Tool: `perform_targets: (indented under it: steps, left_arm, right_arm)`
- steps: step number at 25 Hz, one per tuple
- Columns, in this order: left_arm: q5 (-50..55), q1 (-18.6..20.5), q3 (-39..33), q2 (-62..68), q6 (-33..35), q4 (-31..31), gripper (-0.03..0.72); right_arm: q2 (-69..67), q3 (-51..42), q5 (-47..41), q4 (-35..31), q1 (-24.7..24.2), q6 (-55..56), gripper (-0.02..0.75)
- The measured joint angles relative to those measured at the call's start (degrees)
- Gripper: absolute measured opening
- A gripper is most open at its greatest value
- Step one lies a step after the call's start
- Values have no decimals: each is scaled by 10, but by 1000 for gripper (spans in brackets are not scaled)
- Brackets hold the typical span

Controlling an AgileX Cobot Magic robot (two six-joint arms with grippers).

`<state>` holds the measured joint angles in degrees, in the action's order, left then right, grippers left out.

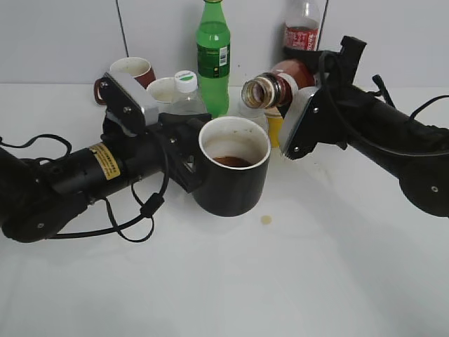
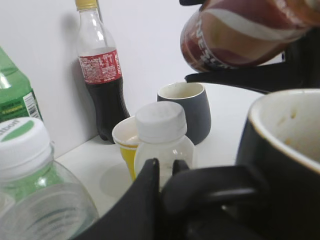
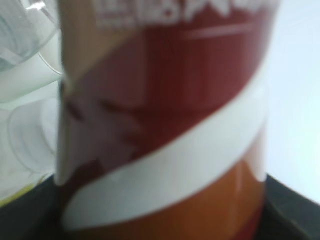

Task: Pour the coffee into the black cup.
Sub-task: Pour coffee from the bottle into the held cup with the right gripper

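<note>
Coffee bottle (image 1: 277,88) tipped mouth-first toward black cup (image 1: 234,166).
Right gripper (image 1: 309,105) clamps its slick, rigid body mid-label (light, nearly drained?); left gripper (image 1: 188,156) grips cup handle.

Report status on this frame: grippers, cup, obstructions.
Left gripper holds black cup, some coffee inside. Right gripper holds tilted coffee bottle. Drip on table.

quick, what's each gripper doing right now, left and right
Left gripper: closed on the black cup, coffee already inside.
Right gripper: closed on the coffee bottle, tipped toward the cup.
</note>
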<state>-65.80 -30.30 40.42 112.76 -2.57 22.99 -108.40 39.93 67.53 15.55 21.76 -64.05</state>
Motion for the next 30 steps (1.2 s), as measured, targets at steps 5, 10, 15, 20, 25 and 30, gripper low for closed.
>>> perform_targets:
  steps: [5,10,15,20,25,30]
  left_arm:
    - [0,-3,0,0,-1,3,48]
    - [2,-10,0,0,-1,23,48]
    - [5,-10,0,0,-1,32,48]
    - [5,-10,0,0,-1,33,48]
    - [5,-10,0,0,-1,33,48]
    - [3,-10,-2,0,-2,34,48]
  right_arm:
    - [0,0,0,2,0,-48,504]
    - [0,0,0,1,0,-82,504]
    - [0,0,0,-1,0,-99,504]
    - [0,0,1,-3,0,-120,504]
    - [0,0,0,-3,0,-153,504]
    - [0,0,0,-2,0,-174,504]
